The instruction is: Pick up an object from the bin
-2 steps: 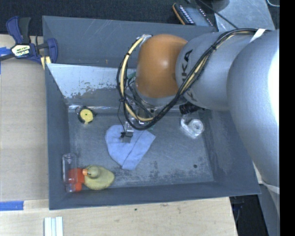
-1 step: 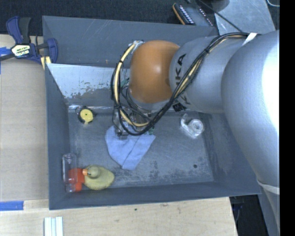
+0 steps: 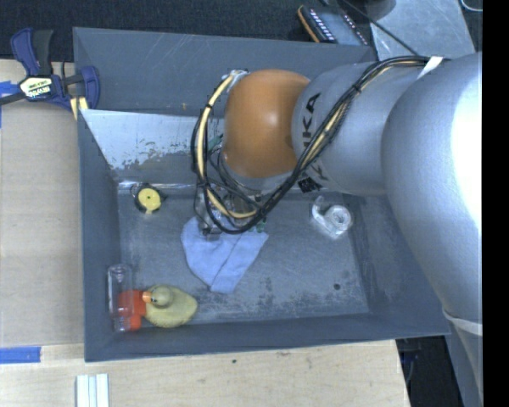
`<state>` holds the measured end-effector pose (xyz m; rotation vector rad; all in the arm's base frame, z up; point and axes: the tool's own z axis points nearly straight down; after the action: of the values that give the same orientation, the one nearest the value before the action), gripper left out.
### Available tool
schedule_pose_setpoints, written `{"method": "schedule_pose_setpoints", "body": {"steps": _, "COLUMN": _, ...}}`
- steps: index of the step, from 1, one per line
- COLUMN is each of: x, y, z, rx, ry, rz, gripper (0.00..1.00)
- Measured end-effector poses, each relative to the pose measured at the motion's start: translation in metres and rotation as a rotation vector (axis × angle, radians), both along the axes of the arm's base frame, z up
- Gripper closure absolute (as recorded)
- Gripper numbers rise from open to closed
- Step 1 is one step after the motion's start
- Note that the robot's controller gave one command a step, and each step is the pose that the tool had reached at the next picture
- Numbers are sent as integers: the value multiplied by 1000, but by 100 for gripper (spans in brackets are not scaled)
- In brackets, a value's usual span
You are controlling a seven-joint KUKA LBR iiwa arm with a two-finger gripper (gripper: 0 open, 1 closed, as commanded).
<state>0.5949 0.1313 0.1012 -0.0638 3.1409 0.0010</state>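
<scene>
Bright, even overhead light, pale glare on the bin (image 3: pixel 153 138) back wall, soft shadow beneath the arm (image 3: pixel 390 125).

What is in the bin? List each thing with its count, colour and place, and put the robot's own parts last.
cloth: one, light blue, crumpled, middle of the floor
toy duck: one, yellow, front left corner
orange piece: one, orange, against the duck's left side; kind unclear
clear piece: one, see-through, by the left wall, next to the orange piece
round thing: one, small, yellow, back left of the floor
plastic thing: one, see-through, right part of the floor
bin: one, grey metal, holds all the above
gripper: one, dark, at the cloth's upper edge
arm: one, silver, enters from the right, with orange cover and cables
</scene>
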Motion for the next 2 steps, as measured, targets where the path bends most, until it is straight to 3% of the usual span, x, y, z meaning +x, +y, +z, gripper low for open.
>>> {"method": "schedule_pose_setpoints", "body": {"steps": 1, "x": -14, "y": -27, "z": -21, "rx": 1, "ry": -5, "rz": 101, "gripper": 100}}
{"method": "schedule_pose_setpoints", "body": {"steps": 2, "x": -38, "y": -62, "z": -29, "rx": 1, "ry": -4, "rz": 39, "gripper": 0}}
